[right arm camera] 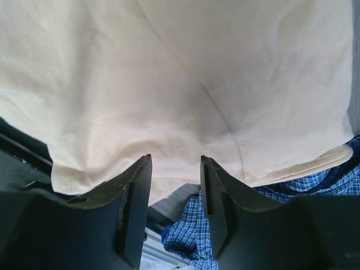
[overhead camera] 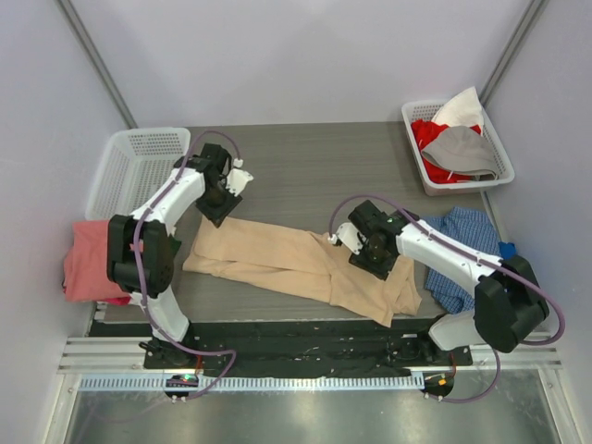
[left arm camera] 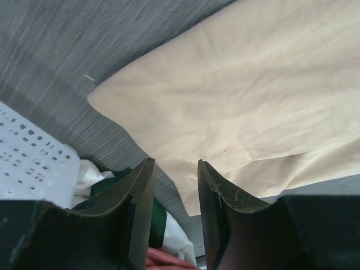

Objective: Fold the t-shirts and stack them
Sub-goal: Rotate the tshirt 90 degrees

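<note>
Left gripper [left arm camera: 175, 164] parted, right gripper [right arm camera: 175, 160] parted

Tan tee [overhead camera: 277, 254], pink tee [overhead camera: 88, 259], blue-chk shirt [overhead camera: 465, 231], wht basket [overhead camera: 118, 176], gry table [overhead camera: 305, 171]

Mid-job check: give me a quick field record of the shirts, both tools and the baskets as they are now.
tan t-shirt: lying lengthwise across the table, rumpled at its right end
pink t-shirt: bunched at the table's left edge
left tool: open, over the tan t-shirt's far left corner
right tool: open, over the tan t-shirt's right part
blue checked shirt: beside the tan t-shirt's right end
left basket: white, far left
right basket: far right, holds red, grey and white cloth
</note>
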`<state>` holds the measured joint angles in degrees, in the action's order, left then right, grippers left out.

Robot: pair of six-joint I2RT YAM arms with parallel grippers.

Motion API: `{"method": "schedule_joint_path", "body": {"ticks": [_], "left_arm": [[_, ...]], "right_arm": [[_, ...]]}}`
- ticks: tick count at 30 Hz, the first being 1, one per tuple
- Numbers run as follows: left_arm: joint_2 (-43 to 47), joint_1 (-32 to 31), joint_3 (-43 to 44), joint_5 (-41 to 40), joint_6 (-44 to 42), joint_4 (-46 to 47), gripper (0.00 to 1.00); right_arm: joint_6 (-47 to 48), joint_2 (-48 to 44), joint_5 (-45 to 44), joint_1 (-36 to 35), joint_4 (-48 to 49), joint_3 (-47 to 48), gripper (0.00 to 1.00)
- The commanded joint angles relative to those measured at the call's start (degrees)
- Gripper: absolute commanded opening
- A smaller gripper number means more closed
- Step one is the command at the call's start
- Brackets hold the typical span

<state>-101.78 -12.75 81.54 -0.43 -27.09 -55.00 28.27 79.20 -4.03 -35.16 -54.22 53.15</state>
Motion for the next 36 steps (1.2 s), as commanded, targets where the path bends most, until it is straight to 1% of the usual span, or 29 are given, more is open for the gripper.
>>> {"method": "schedule_joint_path", "body": {"ticks": [1,3,9,11,18,25,30,36], "left_arm": [[2.90,-0.25,-3.74,5.25,0.64,-0.99,0.41],[3.69,-0.34,-6.20,6.13,0.46,0.15,0.42],[2.73,-0.52,-9.73,6.84,0.72,2.09,0.43],[1.32,-0.69,-10.34,6.40,1.07,2.36,0.44],[-3.25,-1.92,-10.61,3.86,1.16,2.00,0.43],[-6.24,-2.01,-9.20,1.75,1.25,0.95,0.44],[-9.40,-2.19,-8.06,1.39,1.87,0.51,0.45],[-11.07,-2.19,-7.45,1.92,2.66,0.07,0.45]], "right_arm": [[0.91,0.96,-2.55,0.00,4.47,-0.23,0.47],[1.00,1.57,-3.08,0.09,6.13,-1.20,0.48],[1.17,3.94,-5.98,0.44,11.49,-2.78,0.52],[1.43,4.91,-7.21,0.44,13.16,-3.14,0.52],[3.01,12.46,-9.06,1.49,17.29,-2.35,0.52],[4.42,21.51,-8.19,5.44,19.41,3.44,0.52],[6.18,25.47,-7.83,9.04,20.11,7.23,0.52],[8.46,31.71,-7.92,11.51,19.68,15.22,0.52]]}}
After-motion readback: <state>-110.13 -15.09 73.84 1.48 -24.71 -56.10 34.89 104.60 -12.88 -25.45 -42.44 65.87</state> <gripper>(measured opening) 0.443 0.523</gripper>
